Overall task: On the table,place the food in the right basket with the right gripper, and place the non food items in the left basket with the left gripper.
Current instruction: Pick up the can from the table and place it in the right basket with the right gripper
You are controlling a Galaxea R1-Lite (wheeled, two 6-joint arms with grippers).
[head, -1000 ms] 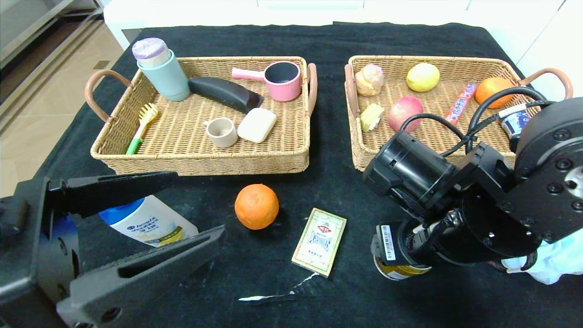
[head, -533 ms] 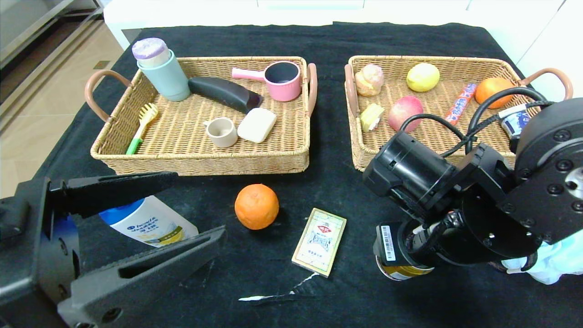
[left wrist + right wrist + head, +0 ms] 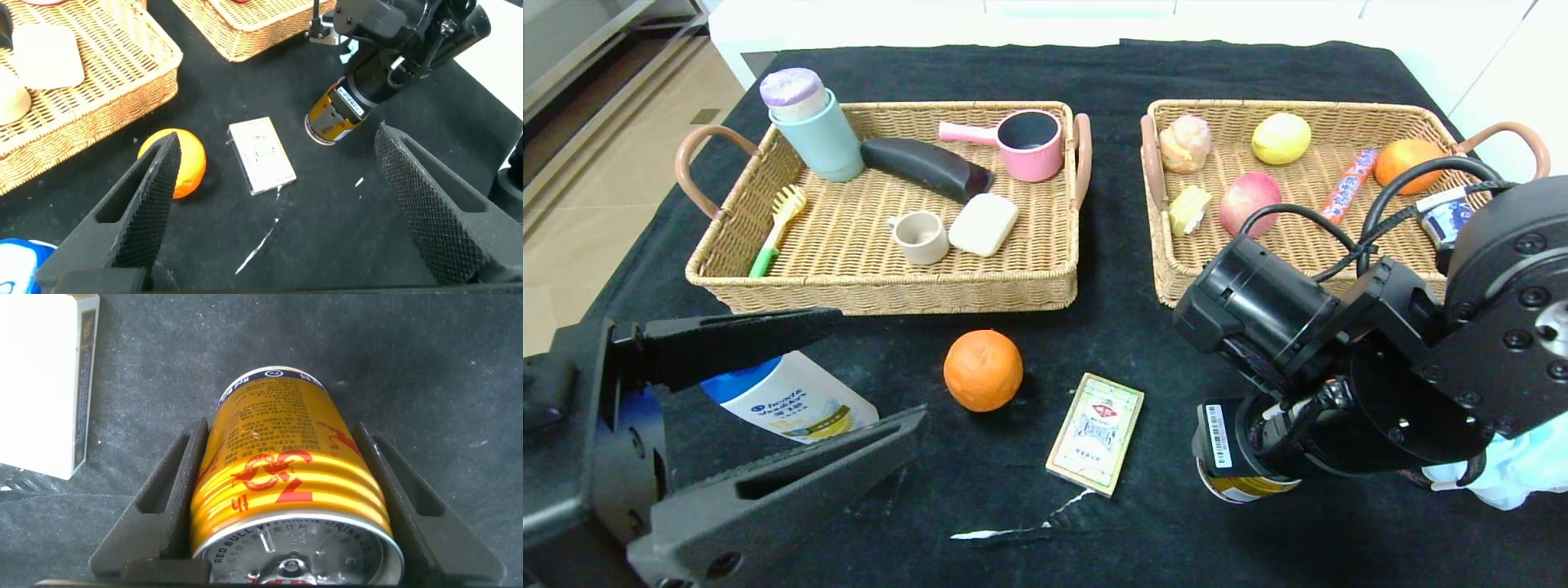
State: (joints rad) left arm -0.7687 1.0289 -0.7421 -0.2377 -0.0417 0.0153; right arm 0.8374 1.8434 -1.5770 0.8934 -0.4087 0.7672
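Right gripper (image 3: 286,506): we see its fingers clamped on the can (image 3: 282,486); the box (image 3: 45,384) lies just beside it.

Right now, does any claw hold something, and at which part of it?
The right claw holds the gold drink can by its side walls, one finger on each side. The left claw is open, holding nothing.

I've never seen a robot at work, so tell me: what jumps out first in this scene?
Nearest the viewer, the right gripper is clamped on a gold drink can standing on the black table. The left gripper hangs wide open above a white shampoo bottle. Behind them sit two wicker trays, the left basket holding household bits and the right basket holding fruit.
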